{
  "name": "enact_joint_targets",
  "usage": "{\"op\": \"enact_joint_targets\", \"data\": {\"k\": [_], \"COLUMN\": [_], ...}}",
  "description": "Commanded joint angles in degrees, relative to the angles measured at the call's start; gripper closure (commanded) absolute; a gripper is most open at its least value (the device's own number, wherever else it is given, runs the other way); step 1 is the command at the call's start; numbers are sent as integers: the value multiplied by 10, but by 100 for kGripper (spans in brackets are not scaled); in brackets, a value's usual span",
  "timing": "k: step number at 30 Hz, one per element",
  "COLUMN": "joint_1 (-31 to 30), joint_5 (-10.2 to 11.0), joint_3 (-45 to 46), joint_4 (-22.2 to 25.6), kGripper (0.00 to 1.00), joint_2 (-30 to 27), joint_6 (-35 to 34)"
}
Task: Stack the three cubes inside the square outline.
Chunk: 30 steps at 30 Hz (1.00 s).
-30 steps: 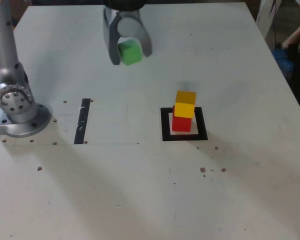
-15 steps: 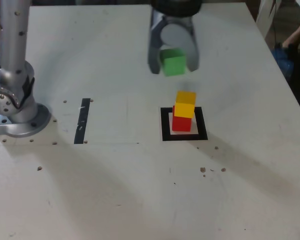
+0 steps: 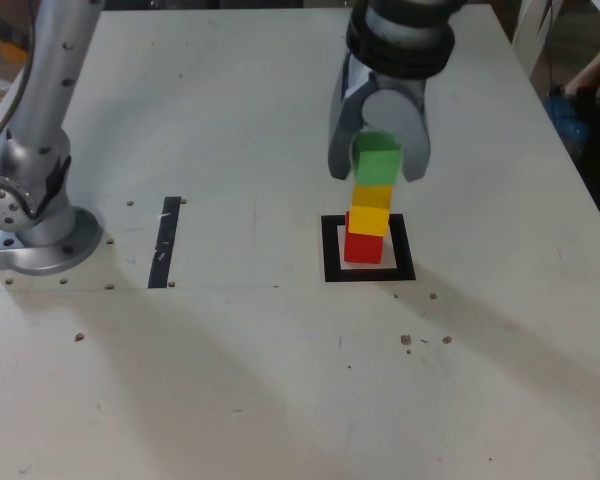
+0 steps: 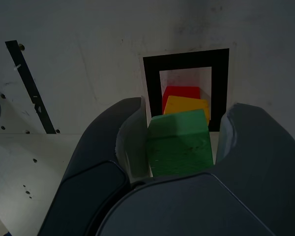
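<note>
My gripper (image 3: pixel 378 160) is shut on the green cube (image 3: pixel 378 157) and holds it right over the stack. Below it the yellow cube (image 3: pixel 371 207) sits on the red cube (image 3: pixel 364 243), which stands inside the square outline (image 3: pixel 332 250) of black tape. The green cube looks to be just above or touching the yellow one; I cannot tell which. In the wrist view the green cube (image 4: pixel 179 143) fills the gap between the grey fingers (image 4: pixel 101 147), with the yellow cube (image 4: pixel 187 104), the red cube (image 4: pixel 181 92) and the square outline (image 4: pixel 151 78) beyond it.
The arm's grey base (image 3: pixel 30 215) stands at the exterior view's left. A short black tape strip (image 3: pixel 166 240) lies between the base and the square. Small screw holes dot the white table (image 3: pixel 230 380). A person's arm (image 3: pixel 595 70) shows at the far right edge.
The gripper has carried the green cube from the back left of the table rightward and toward the camera, to directly over the yellow-on-red stack. The stack has not moved.
</note>
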Motion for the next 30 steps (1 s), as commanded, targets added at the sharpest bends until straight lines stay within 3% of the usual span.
{"op": "enact_joint_targets", "data": {"k": [1,20,30], "joint_1": [-1,-12,-16], "joint_5": [-1,-21,-8], "joint_3": [-3,30,28], "joint_4": [5,-2,-11], "kGripper": [89,89,89], "joint_2": [6,-14,-17], "joint_6": [2,-1,-1]}}
